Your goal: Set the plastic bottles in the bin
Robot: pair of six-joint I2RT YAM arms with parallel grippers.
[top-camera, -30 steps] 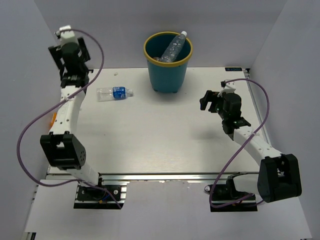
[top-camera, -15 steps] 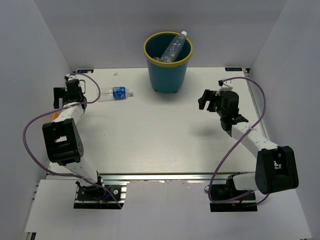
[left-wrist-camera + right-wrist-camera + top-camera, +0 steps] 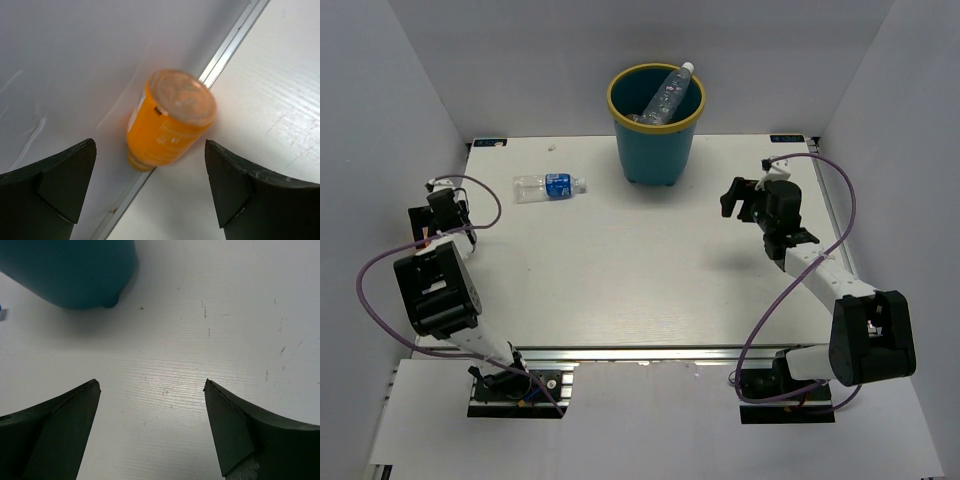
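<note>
The teal bin (image 3: 655,130) with a yellow rim stands at the back centre, with a clear bottle (image 3: 670,92) leaning inside it. Another clear bottle with a blue label (image 3: 548,186) lies on the table left of the bin. A stubby orange bottle (image 3: 167,122) lies on the table's left edge rail against the wall. My left gripper (image 3: 435,212) is open just short of it (image 3: 150,145), its jaws wide on either side and not touching. My right gripper (image 3: 738,198) is open and empty (image 3: 151,384) above the table, right of the bin's base (image 3: 70,270).
White walls enclose the table on the left, back and right. A metal rail (image 3: 235,42) runs along the table's left edge by the wall. The left arm's purple cable (image 3: 380,260) loops beside the arm.
My left arm has swung down from the back-left corner to the table's left edge, bringing its open gripper to the orange bottle. The right arm has barely moved.
</note>
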